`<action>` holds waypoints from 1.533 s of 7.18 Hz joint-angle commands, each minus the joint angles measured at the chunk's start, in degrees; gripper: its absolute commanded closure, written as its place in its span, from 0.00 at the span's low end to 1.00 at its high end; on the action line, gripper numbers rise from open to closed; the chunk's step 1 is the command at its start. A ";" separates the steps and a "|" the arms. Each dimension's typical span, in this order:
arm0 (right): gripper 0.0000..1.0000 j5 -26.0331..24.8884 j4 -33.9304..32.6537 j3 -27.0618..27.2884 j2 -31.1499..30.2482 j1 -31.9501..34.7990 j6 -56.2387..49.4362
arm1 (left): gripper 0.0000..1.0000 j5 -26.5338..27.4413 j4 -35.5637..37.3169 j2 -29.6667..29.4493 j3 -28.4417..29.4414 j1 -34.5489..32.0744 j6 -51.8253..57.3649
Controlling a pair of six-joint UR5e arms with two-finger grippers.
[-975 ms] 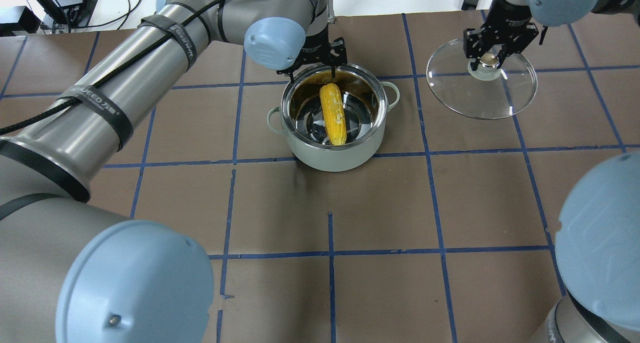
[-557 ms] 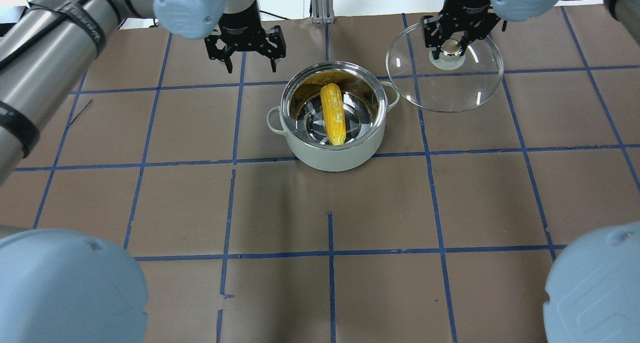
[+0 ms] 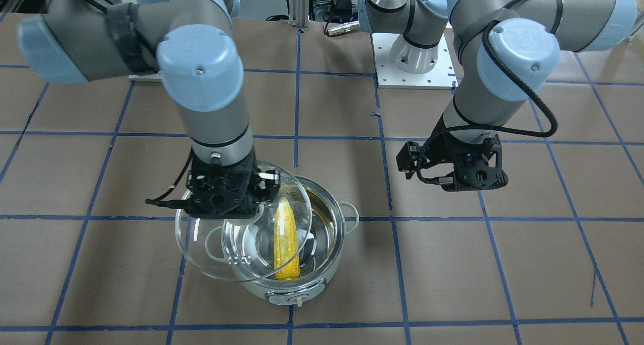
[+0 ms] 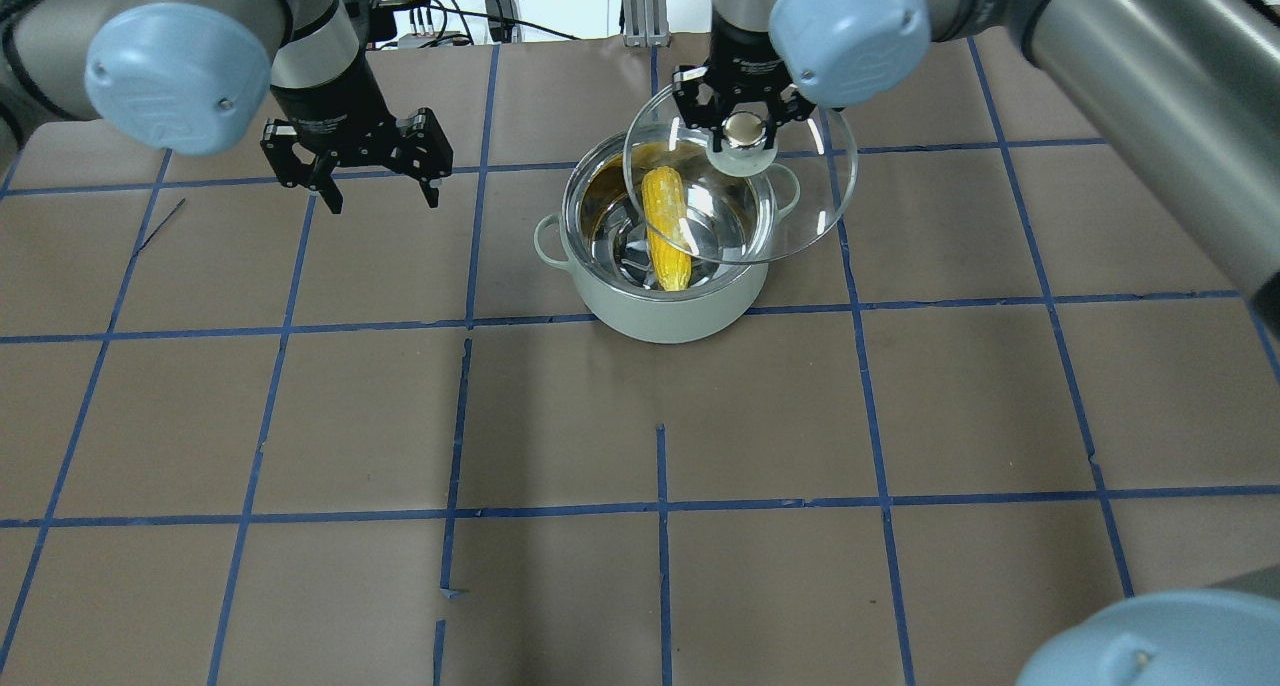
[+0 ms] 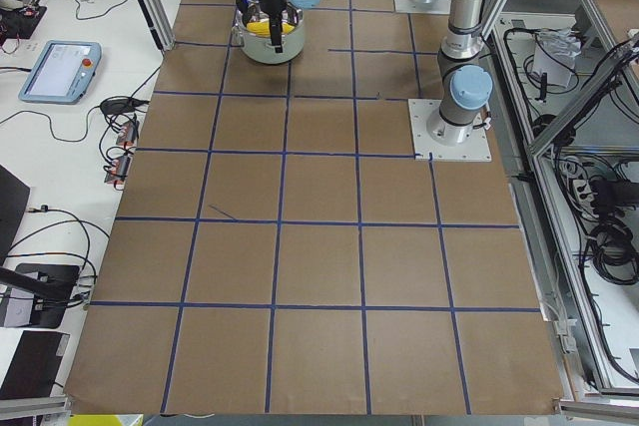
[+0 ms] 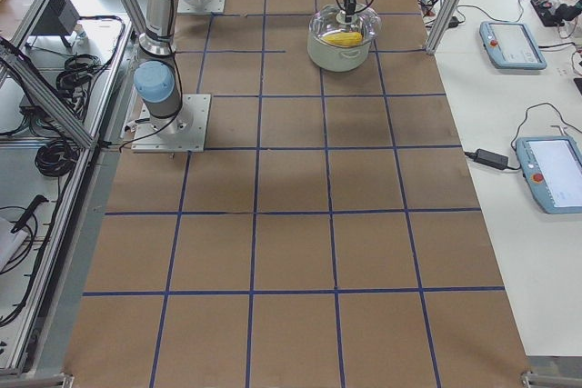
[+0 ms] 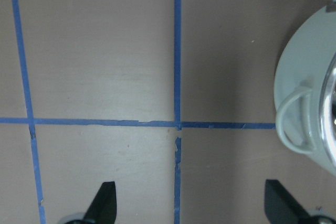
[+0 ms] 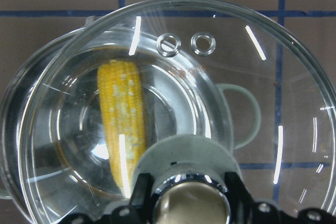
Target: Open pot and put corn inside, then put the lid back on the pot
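Note:
The pale-green pot [image 4: 668, 318] stands open at the table's far middle. The yellow corn [image 4: 664, 228] lies inside it on the steel bottom. My right gripper [image 4: 745, 132] is shut on the beige knob of the clear glass lid [image 4: 805, 201]. It holds the lid above the pot, offset to the right, so it covers only part of the opening. The right wrist view shows the corn [image 8: 122, 119] through the lid [image 8: 252, 77]. My left gripper [image 4: 383, 203] is open and empty above the table, left of the pot. The pot's handle [image 7: 292, 120] shows in the left wrist view.
The table is brown with a grid of blue tape lines [image 4: 660, 506]. The front-facing view shows the pot's front knob panel [image 3: 296, 298] and the left gripper [image 3: 470, 176] apart from the pot. The arms' base plates [image 3: 412, 78] stand at the robot's edge of the table.
My left gripper has drawn back from above the pot to the left, with the corn left in the pot. My right gripper has carried the lid leftward from the right side to over the pot.

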 commanded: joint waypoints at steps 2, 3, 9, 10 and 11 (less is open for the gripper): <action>0.90 -0.50 -3.07 -0.89 4.58 2.52 2.95 | 0.00 -0.53 0.28 5.17 -4.82 1.44 0.55; 0.90 -0.25 -3.08 -0.90 4.78 2.61 2.86 | 0.00 -0.45 -0.24 5.44 -4.39 1.79 0.55; 0.90 0.19 -4.13 -3.01 5.74 2.96 3.83 | 0.00 -0.45 -1.39 5.18 -3.24 1.97 -0.15; 0.89 0.02 -4.75 -2.75 6.18 2.79 3.65 | 0.00 -0.62 -1.39 5.27 -3.24 1.88 -0.50; 0.89 0.02 -4.67 -2.75 6.27 2.70 3.74 | 0.00 -2.45 -1.30 5.53 -3.24 1.62 -0.59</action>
